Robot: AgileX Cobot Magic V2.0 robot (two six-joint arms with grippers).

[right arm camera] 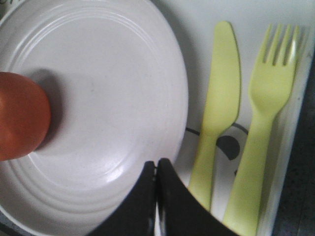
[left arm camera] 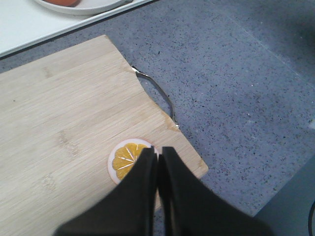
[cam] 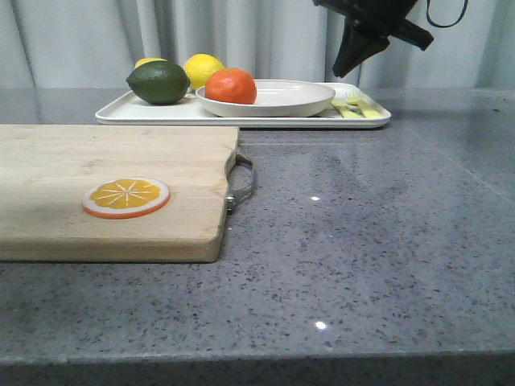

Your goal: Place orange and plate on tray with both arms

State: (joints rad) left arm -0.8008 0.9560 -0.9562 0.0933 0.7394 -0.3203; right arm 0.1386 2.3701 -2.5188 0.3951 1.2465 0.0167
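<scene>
The orange point(cam: 231, 86) sits in the off-white plate point(cam: 290, 100), and the plate rests on the long white tray point(cam: 241, 117) at the back of the table. In the right wrist view the orange point(right arm camera: 19, 115) lies at one side of the plate point(right arm camera: 108, 113). My right gripper point(right arm camera: 157, 164) is shut and empty, held above the plate's rim; in the front view it point(cam: 348, 64) hangs over the tray's right part. My left gripper point(left arm camera: 158, 152) is shut and empty above the cutting board, out of the front view.
A wooden cutting board point(cam: 105, 189) with a metal handle point(cam: 241, 183) fills the near left and bears a flat orange slice point(cam: 125, 197). A green lime point(cam: 158, 82) and a yellow lemon point(cam: 203, 70) lie on the tray's left. Yellow cutlery point(right arm camera: 246, 128) lies on its right.
</scene>
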